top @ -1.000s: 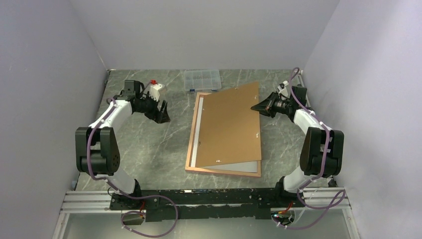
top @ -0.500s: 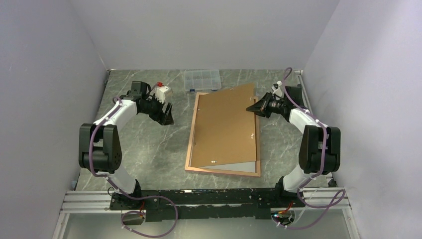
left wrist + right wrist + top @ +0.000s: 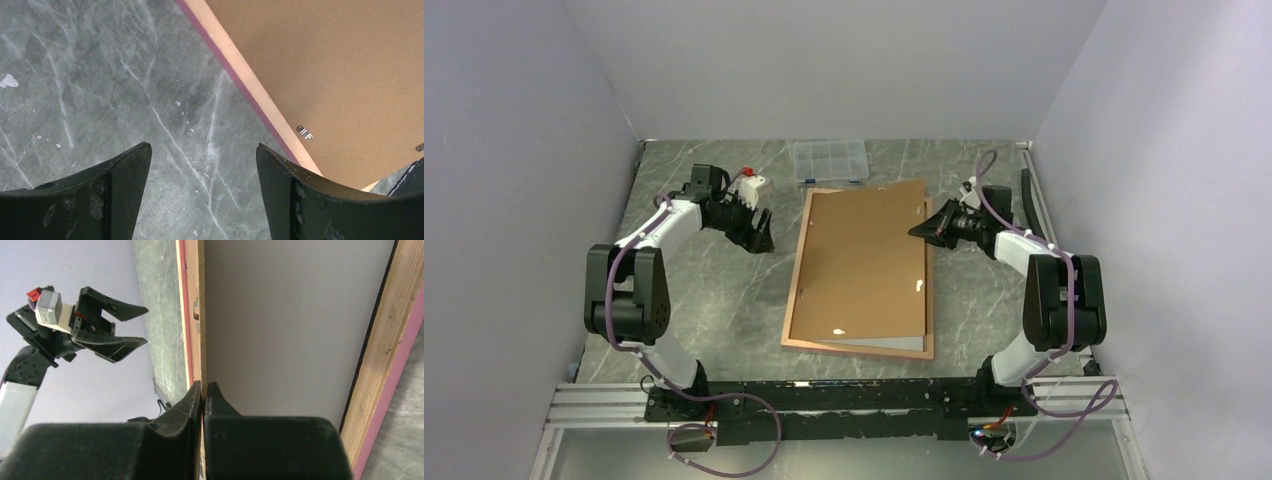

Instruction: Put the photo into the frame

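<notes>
Lilac walls (image 3: 824, 60) close in a grey marble table (image 3: 714, 300). The frame (image 3: 858, 350) lies flat at mid-table, wood-brown back up, its pink rim showing along the edge in the left wrist view. A brown board (image 3: 864, 265) lies on it, slightly askew, its far right corner raised off the frame. The right gripper (image 3: 921, 228) is clamped on the board's right edge near that corner, fingers pressed together on the thin sheet. Under the board a pale grey sheet (image 3: 290, 330) fills the frame's opening and shows as a strip at the near end (whether this is the photo I cannot tell). The left gripper (image 3: 754, 232) hangs over the table just beside the frame's left edge, fingers wide apart, holding nothing. A clear box (image 3: 829, 160) sits by the far wall, just beyond the frame
</notes>
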Controlling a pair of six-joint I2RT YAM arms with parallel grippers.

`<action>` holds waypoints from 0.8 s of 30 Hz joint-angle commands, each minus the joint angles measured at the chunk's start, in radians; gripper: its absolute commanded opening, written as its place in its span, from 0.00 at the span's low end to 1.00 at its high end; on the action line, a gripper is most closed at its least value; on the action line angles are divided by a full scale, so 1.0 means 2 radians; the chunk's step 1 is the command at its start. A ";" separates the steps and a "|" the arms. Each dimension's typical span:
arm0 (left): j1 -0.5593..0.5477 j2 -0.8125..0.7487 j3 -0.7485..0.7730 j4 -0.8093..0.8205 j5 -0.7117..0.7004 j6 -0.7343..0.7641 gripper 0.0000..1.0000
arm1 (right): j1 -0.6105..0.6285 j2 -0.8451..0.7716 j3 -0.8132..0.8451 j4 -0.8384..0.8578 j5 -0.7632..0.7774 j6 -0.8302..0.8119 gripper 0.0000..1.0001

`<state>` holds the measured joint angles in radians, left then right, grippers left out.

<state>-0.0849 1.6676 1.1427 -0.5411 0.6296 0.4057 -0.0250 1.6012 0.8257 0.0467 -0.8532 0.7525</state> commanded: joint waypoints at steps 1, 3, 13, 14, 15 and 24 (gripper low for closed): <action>-0.003 0.002 0.012 -0.007 0.003 0.007 0.82 | 0.037 -0.012 0.003 -0.009 0.048 -0.032 0.05; -0.003 -0.002 0.014 -0.010 0.003 0.007 0.83 | 0.048 -0.007 0.013 -0.027 0.065 -0.041 0.13; -0.003 -0.024 0.019 -0.027 -0.001 0.009 0.85 | 0.097 0.008 0.084 -0.178 0.197 -0.099 0.50; -0.003 -0.025 0.020 -0.028 0.000 0.009 0.84 | 0.101 0.011 0.094 -0.193 0.209 -0.104 0.54; -0.003 -0.027 0.020 -0.029 0.000 0.009 0.85 | 0.106 0.012 0.103 -0.207 0.225 -0.108 0.57; -0.003 -0.035 0.017 -0.037 -0.008 0.018 0.86 | 0.134 0.015 0.164 -0.297 0.324 -0.132 1.00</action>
<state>-0.0864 1.6421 1.1450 -0.5961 0.6209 0.4084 0.2314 1.6505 1.0851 -0.4633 -0.3164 0.5259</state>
